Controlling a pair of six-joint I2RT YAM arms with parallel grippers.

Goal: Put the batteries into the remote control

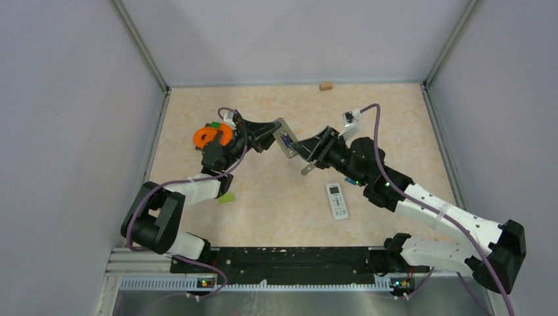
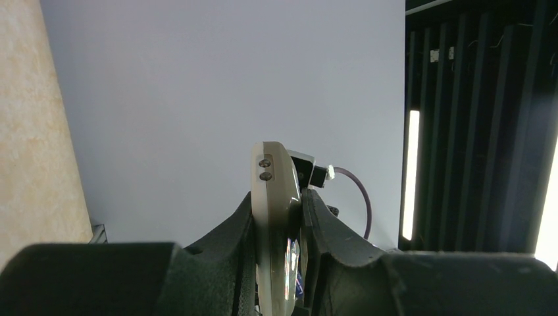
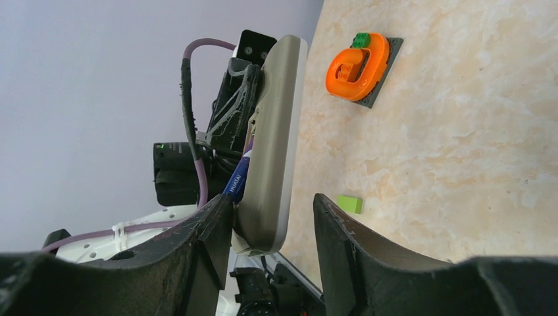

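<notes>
My left gripper [image 1: 270, 136] is shut on a grey remote control [image 1: 284, 138] and holds it above the table. In the left wrist view the remote [image 2: 275, 204] stands edge-on between the fingers of the left gripper [image 2: 278, 196]. A blue battery [image 3: 238, 176] lies against the remote's back [image 3: 273, 131], and it shows as a blue spot in the top view [image 1: 286, 139]. My right gripper [image 3: 273, 197] is open, with its jaws on either side of the remote's lower end. Its left finger [image 3: 210, 224] is next to the battery. Another blue battery lies on the table, partly under the right arm.
A white remote [image 1: 337, 201] lies on the table in front of the right arm. An orange clamp on a dark plate [image 1: 214, 136] sits at the left, and it also shows in the right wrist view [image 3: 358, 66]. A green block [image 1: 226, 197] and a small brown block [image 1: 326, 85] lie on the table.
</notes>
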